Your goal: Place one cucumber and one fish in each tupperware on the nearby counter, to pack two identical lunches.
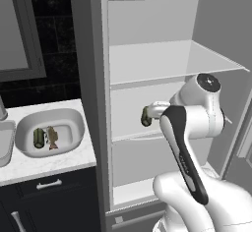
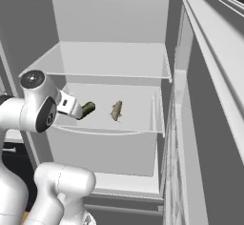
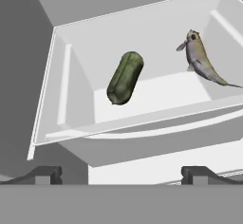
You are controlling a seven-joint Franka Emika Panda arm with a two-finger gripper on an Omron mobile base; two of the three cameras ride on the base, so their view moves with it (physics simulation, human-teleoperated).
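Green cucumber (image 3: 125, 78) and fish (image 3: 203, 60) lie apart on the fridge shelf (image 3: 156, 92); gripper (image 3: 121, 174) gapes before the cucumber, likely reaching.

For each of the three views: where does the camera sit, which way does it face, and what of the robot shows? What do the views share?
Left base view: behind the arm's left, facing the open fridge and counter; the arm fills the lower right.
Right base view: behind the arm's right, facing into the fridge; the arm rises at lower left.
Hand view: on the hand, looking down into a fridge tray; the open pincer has its tips at the bottom.
Shared: the cucumber shows in all three; the fish in the right base and hand views.
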